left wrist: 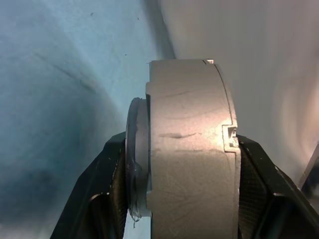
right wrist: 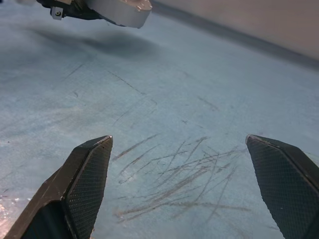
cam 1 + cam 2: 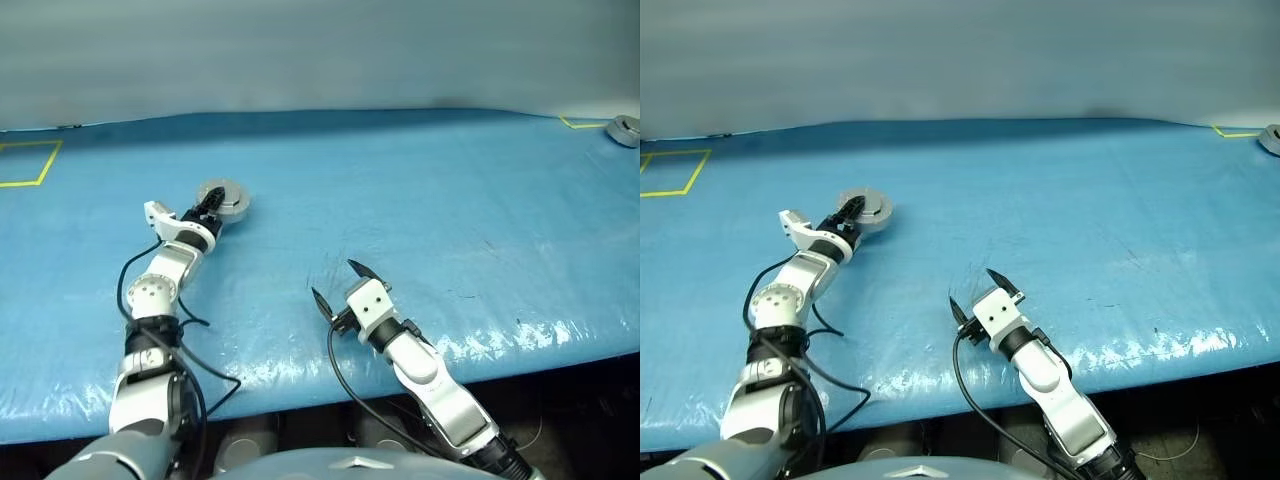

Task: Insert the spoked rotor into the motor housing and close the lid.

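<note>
Left hand (image 3: 210, 207) clamping closed motor housing (image 3: 226, 199) by its flat faces

Even light, glare along table edge

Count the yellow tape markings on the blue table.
2: one yellow tape outline near the table's far left edge, one yellow tape corner at the far right beside a small grey part. More may lie outside the views.

Motor housings: one, lid closed (image 3: 224, 199)
Grippers: two, left (image 3: 207, 209) and right (image 3: 339, 283)
Yellow tape squares: two (image 3: 28, 163) (image 3: 580, 122)
Grey parts at far corner: one (image 3: 624, 130)
</note>
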{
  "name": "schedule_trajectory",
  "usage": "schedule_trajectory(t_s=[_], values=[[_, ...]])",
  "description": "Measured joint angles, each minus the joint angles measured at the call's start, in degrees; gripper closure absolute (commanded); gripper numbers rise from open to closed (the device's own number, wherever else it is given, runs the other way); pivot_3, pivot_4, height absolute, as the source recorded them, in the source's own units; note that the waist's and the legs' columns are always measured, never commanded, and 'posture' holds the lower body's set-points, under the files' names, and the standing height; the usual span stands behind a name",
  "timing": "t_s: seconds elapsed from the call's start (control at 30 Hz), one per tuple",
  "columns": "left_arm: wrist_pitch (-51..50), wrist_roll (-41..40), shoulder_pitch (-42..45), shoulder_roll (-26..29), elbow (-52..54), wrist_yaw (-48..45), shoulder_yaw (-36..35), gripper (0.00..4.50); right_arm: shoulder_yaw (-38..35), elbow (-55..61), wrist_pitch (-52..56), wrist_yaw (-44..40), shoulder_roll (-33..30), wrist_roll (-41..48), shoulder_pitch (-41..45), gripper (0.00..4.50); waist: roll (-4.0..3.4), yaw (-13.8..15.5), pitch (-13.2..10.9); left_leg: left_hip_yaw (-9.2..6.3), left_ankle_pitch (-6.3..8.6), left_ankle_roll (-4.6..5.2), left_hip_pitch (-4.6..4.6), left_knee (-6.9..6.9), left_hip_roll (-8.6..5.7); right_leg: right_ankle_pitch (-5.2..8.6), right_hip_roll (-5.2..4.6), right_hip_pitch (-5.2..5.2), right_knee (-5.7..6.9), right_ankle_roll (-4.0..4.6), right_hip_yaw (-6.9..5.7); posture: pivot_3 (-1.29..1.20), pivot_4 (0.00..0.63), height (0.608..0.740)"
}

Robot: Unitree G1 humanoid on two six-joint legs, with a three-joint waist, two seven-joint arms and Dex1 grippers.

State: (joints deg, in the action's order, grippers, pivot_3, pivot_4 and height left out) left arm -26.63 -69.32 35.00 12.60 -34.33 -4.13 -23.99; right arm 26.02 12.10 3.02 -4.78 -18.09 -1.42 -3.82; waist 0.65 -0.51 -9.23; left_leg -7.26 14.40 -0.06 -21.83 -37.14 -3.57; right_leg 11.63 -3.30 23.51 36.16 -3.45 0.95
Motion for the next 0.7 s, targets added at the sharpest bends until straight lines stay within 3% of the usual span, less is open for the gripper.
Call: schedule_trajectory(t_s=[0.17, 0.33, 0.53, 0.7], values=[[4.51, 6.93, 10.01, 0.40, -15.36, -3.45, -2.58, 2.16, -1.48, -0.48, -0.04, -0.78, 2.56, -1.22, -1.04, 0.00, 0.06, -0.57, -0.02, 0.00, 0.03, 0.03, -0.02, 0.06, 0.02, 0.00, -0.02, 0.11, -0.03, 0.02, 0.08, 0.00, 0.150, 0.740], [5.80, 11.93, 13.72, 0.43, -24.50, -4.87, -4.40, 2.16, -2.26, -0.53, -0.03, -1.69, 4.03, -2.73, -1.13, 0.00, 0.07, -0.83, -0.02, -0.03, 0.06, 0.05, -0.04, 0.09, 0.01, 0.00, -0.04, 0.17, -0.01, 0.02, 0.05, 0.00, 0.150, 0.740], [2.81, 14.78, 12.88, 1.43, -23.34, -6.09, -6.55, 0.12, -3.12, -0.49, 0.75, -3.01, 6.30, -2.78, -1.90, 0.00, 0.07, -1.17, -0.01, 0.02, 0.06, 0.05, 0.02, 0.03, 0.04, 0.00, -0.04, 0.14, 0.12, 0.02, 0.11, 0.00, 0.150, 0.740], [-7.36, 16.38, 4.19, 3.58, -10.34, -6.06, -5.24, 0.02, -3.41, -0.39, 1.52, -5.39, 6.83, -2.67, -2.16, 0.00, 0.01, -2.20, 0.12, 0.27, 0.09, 0.09, 0.37, 0.03, 0.22, 0.05, -0.08, 0.08, 0.59, 0.04, 0.43, 0.00, 0.150, 0.740]])
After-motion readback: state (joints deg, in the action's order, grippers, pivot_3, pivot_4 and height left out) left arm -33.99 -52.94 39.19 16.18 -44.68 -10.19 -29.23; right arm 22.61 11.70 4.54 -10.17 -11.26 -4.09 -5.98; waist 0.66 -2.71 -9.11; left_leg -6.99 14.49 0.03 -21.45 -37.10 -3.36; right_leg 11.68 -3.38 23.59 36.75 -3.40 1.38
